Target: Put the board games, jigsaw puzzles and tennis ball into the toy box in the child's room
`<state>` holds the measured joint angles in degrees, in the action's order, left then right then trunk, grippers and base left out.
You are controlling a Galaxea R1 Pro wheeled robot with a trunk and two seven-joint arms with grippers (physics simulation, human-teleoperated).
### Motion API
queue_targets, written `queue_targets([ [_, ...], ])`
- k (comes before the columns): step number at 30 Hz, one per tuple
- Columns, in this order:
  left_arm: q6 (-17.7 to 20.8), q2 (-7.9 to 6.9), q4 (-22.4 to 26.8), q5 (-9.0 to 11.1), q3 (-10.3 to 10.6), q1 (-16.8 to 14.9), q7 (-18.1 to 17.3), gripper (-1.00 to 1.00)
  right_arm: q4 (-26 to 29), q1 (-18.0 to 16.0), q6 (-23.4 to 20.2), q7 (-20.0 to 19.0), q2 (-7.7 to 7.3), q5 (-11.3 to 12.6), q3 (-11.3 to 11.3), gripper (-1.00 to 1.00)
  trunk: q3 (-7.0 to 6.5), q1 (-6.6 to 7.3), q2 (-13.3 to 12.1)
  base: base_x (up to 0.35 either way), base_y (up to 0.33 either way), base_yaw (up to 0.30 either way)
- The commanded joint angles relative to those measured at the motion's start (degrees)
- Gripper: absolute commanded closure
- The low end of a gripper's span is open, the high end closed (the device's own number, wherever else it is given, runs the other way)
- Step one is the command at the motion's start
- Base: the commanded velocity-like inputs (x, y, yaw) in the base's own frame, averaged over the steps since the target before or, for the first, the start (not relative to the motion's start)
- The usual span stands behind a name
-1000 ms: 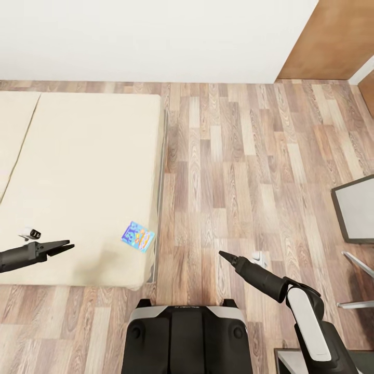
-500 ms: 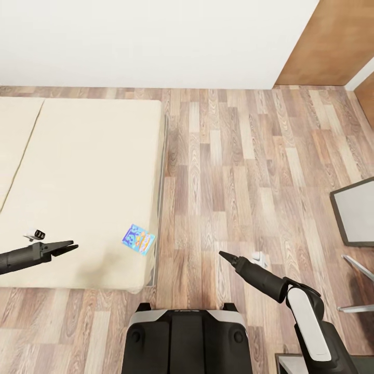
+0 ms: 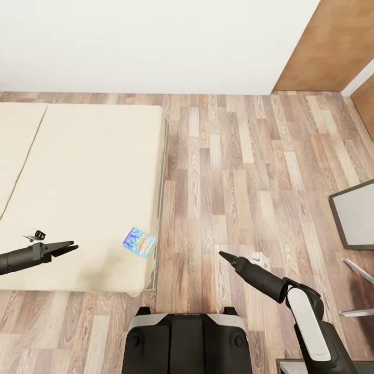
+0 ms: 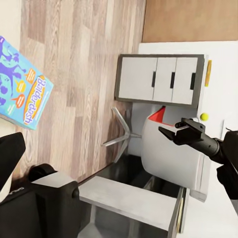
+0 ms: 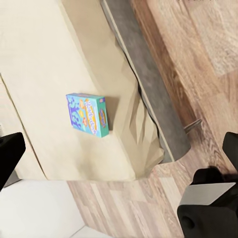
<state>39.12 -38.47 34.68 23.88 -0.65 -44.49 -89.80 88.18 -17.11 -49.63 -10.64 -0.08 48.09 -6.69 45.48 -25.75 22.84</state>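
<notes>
A small blue-cyan board game (image 3: pixel 138 242) lies flat on the bed (image 3: pixel 88 171), close to its near right corner. My left gripper (image 3: pixel 70 247) hovers over the mattress a little to the left of the game, jaws slightly apart and empty. The left wrist view catches the game (image 4: pixel 25 89) from close by. My right gripper (image 3: pixel 222 254) is over the floor to the right of the bed, and its fingertips (image 5: pixel 10 153) stand wide apart with the game (image 5: pixel 88 115) between them at a distance. A tiny yellow-green tennis ball (image 4: pixel 204 117) rests on a white surface. The toy box and jigsaw puzzles are out of view.
Wood-plank floor (image 3: pixel 234 171) runs between the bed and a grey-framed white panel (image 3: pixel 356 213) at the right edge. Chair legs (image 3: pixel 358 270) stick out below that panel. A white wall spans the back, with a brown door (image 3: pixel 332 41) at its right. A grey drawer unit (image 4: pixel 161 79) stands nearby.
The whole picture has slid down slightly, so the camera has moved. Both arms keep their pose, and the game lies in the same place on the bed.
</notes>
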Motion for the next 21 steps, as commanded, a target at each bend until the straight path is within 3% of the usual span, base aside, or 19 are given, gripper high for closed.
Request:
queue_targets([
  [1,0.6,-0.02,-0.1,0.0,0.0,0.0,-0.2,-1.0,0.0,0.0,-0.3,-0.4,0.03,-0.4,-0.1,-1.0,-0.03,-0.04,0.1,0.0,0.0,0.0],
  [21,0.6,0.0,-0.8,-0.1,0.0,0.0,-0.2,-1.0,-0.1,0.0,-0.3,-0.4,-0.24,0.1,-0.5,-1.0,-1.86,-0.04,0.1,0.0,0.0,0.0],
])
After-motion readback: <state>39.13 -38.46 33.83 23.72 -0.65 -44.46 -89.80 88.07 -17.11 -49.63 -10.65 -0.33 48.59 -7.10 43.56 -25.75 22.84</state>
